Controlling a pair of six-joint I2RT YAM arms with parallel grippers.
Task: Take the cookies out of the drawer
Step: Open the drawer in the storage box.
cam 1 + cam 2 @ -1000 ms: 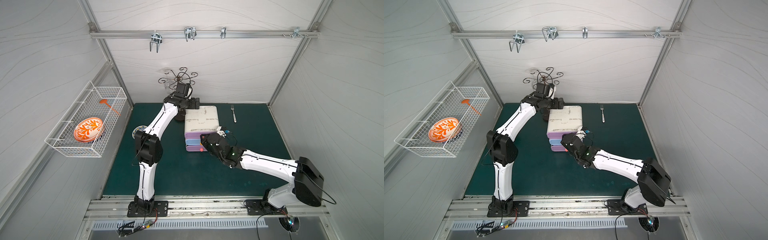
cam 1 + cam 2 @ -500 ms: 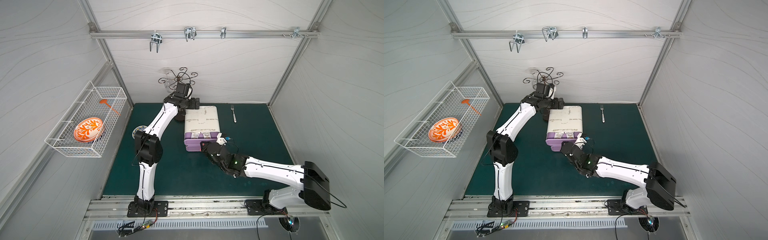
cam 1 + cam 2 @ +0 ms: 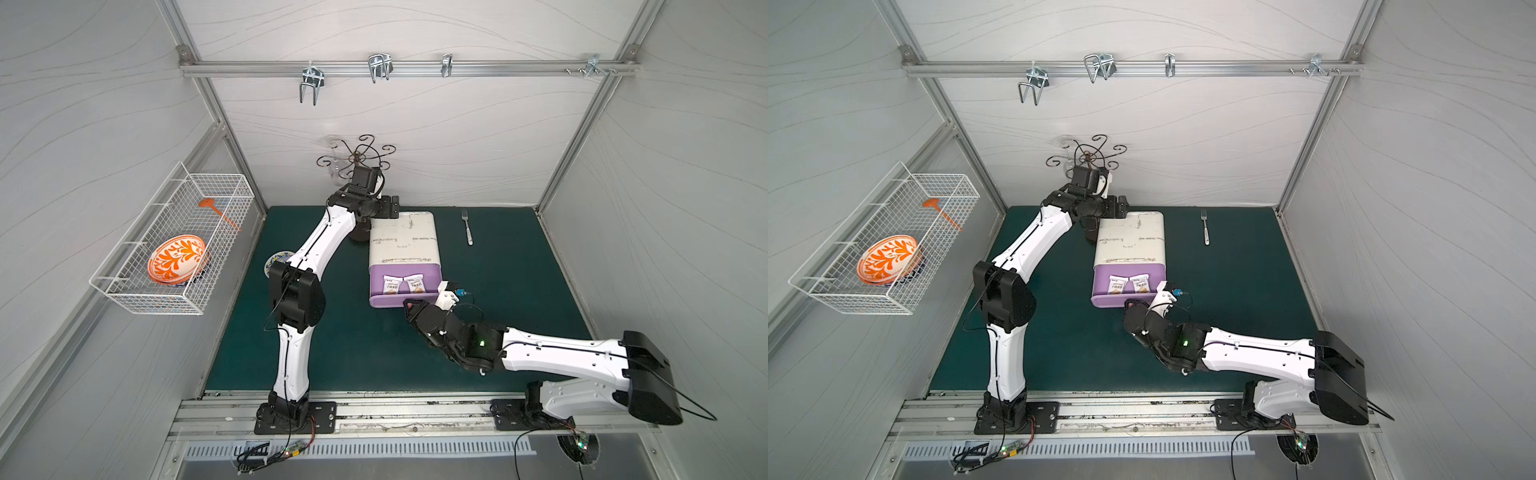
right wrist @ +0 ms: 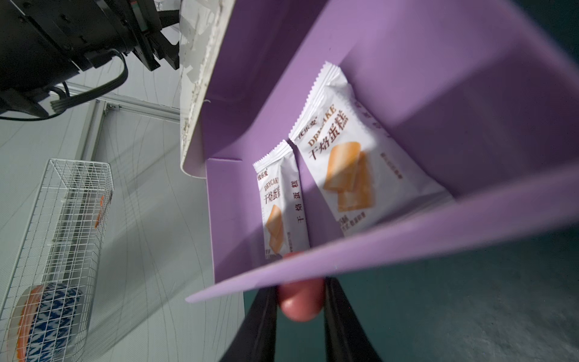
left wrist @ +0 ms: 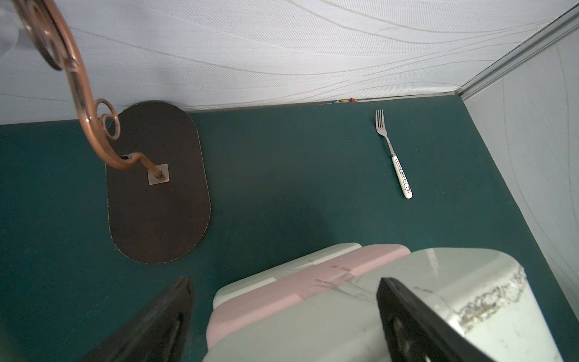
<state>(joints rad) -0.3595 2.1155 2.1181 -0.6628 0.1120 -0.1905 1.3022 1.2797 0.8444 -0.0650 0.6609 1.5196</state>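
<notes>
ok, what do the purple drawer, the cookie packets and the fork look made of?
Purple drawer: likely moulded plastic, smooth and matte, with thin even walls.
Cookie packets: glossy printed plastic film, with serrated crimped ends and creases.
Fork: shiny metal tines and neck; white glossy printed handle, plastic or ceramic, cannot tell which.

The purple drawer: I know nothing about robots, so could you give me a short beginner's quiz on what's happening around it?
1. True or false: the purple drawer stands pulled open.
2. How many cookie packets lie inside it?
3. What are the right arm's jaws closed on? A) the fork B) the pink knob on the drawer's front C) a packet

Key: 1 true; 2 two; 3 B.
</notes>
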